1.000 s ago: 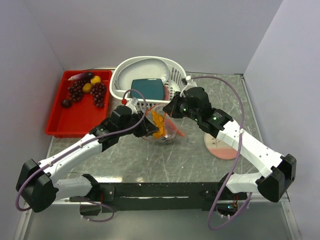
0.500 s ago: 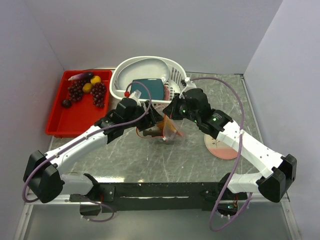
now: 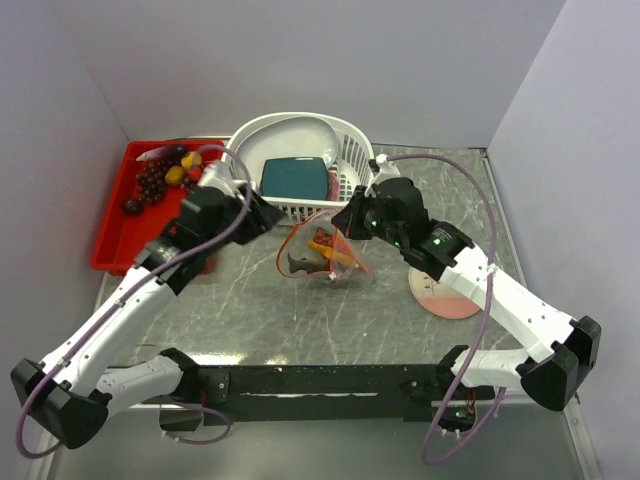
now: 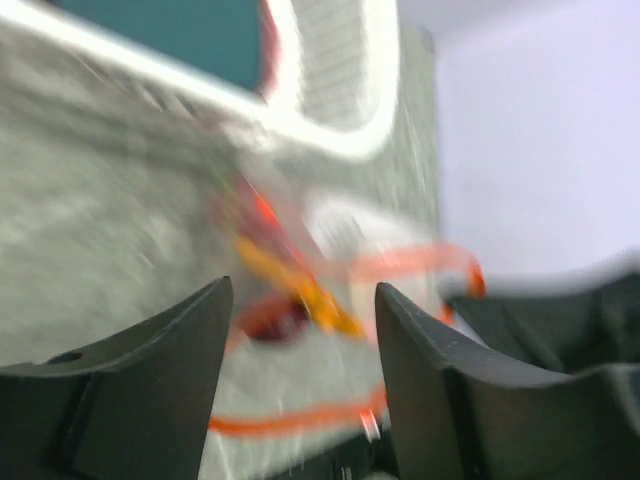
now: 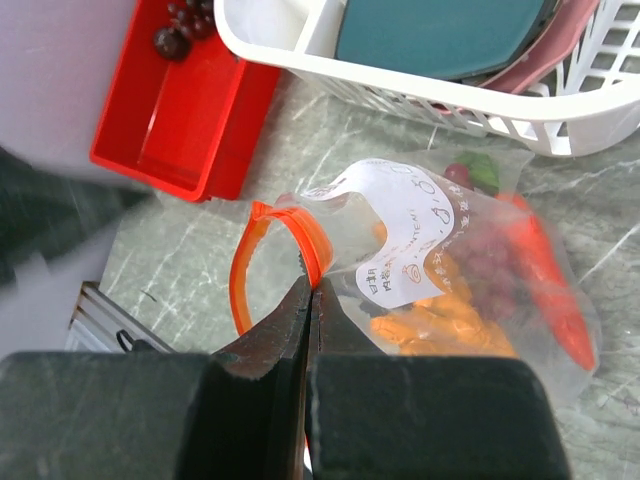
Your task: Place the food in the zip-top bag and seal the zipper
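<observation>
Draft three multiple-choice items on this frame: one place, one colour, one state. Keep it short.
1. Where do the grape bunches outside the bag lie?
A) red tray
B) white basket
C) pink plate

2. What colour is the zipper?
A) blue
B) red-orange
C) green

3. What is the right gripper doing?
A) open, holding nothing
B) shut on the zip-top bag at its mouth
C) shut on the tray's rim

Answers:
1 A, the grapes sit at the tray's far end.
2 B, a red-orange strip loops round the bag's mouth.
3 B, its closed fingers pinch the bag's edge.
</observation>
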`<state>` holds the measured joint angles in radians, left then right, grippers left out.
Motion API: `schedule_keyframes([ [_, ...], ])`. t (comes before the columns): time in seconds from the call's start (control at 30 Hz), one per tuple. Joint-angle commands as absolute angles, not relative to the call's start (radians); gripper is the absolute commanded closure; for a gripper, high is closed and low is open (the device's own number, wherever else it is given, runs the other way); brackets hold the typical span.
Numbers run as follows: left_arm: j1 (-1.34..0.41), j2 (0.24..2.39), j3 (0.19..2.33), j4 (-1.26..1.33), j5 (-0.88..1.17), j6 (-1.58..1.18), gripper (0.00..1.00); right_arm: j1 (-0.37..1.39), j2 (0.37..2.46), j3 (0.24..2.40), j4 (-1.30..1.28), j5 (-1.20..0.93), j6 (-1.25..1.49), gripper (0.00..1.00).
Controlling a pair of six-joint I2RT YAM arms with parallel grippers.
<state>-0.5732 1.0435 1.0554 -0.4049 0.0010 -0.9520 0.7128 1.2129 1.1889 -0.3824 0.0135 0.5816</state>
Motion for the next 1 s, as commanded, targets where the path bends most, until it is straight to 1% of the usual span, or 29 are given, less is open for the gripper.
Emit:
schedule_keyframes([
  [0.0, -0.38, 1.057, 1.144, -0.448, -0.104, -0.871, 0.34, 0.703, 1.138, 1.174, -0.344, 0.026, 0.56, 1.0],
  [0.07, -0.3, 1.104, 1.161, -0.413, -0.113, -0.844, 0.31, 0.701, 1.126, 1.148, -0.33, 0.014, 0.56, 1.0],
  [0.1, -0.219, 1.124, 1.166, -0.4, -0.114, -0.838, 0.3, 0.701, 1.123, 1.138, -0.324, 0.003, 0.56, 1.0],
  [0.13, -0.178, 1.173, 1.176, -0.388, -0.114, -0.835, 0.27, 0.701, 1.118, 1.129, -0.318, 0.003, 0.557, 1.0],
  [0.2, -0.07, 1.23, 1.19, -0.332, -0.071, -0.833, 0.27, 0.699, 1.115, 1.105, -0.304, -0.032, 0.549, 1.0],
  [0.3, 0.032, 1.371, 1.285, -0.302, -0.048, -0.83, 0.27, 0.696, 1.12, 1.089, -0.301, -0.043, 0.529, 1.0],
  [0.33, 0.046, 1.449, 1.317, -0.313, -0.066, -0.81, 0.26, 0.693, 1.12, 1.086, -0.301, -0.044, 0.525, 1.0],
  [0.4, 0.074, 1.527, 1.411, -0.325, -0.123, -0.763, 0.26, 0.689, 1.118, 1.074, -0.295, -0.054, 0.52, 1.0],
  [0.43, 0.083, 1.611, 1.442, -0.331, -0.124, -0.709, 0.24, 0.687, 1.117, 1.069, -0.287, -0.072, 0.519, 1.0],
  [0.5, 0.104, 1.696, 1.538, -0.35, -0.118, -0.657, 0.21, 0.686, 1.115, 1.054, -0.275, -0.095, 0.523, 1.0],
  [0.53, 0.109, 1.776, 1.57, -0.371, -0.124, -0.603, 0.19, 0.686, 1.115, 1.048, -0.269, -0.11, 0.523, 1.0],
  [0.63, 0.118, 1.915, 1.67, -0.388, -0.126, -0.523, 0.19, 0.683, 1.114, 1.043, -0.265, -0.123, 0.523, 1.0],
  [0.83, 0.121, 2.097, 1.775, -0.358, -0.043, -0.411, 0.2, 0.681, 1.111, 1.031, -0.252, -0.147, 0.525, 1.0],
  [0.97, 0.121, 2.178, 1.831, -0.38, -0.044, -0.394, 0.19, 0.683, 1.118, 1.029, -0.249, -0.161, 0.523, 1.0],
])
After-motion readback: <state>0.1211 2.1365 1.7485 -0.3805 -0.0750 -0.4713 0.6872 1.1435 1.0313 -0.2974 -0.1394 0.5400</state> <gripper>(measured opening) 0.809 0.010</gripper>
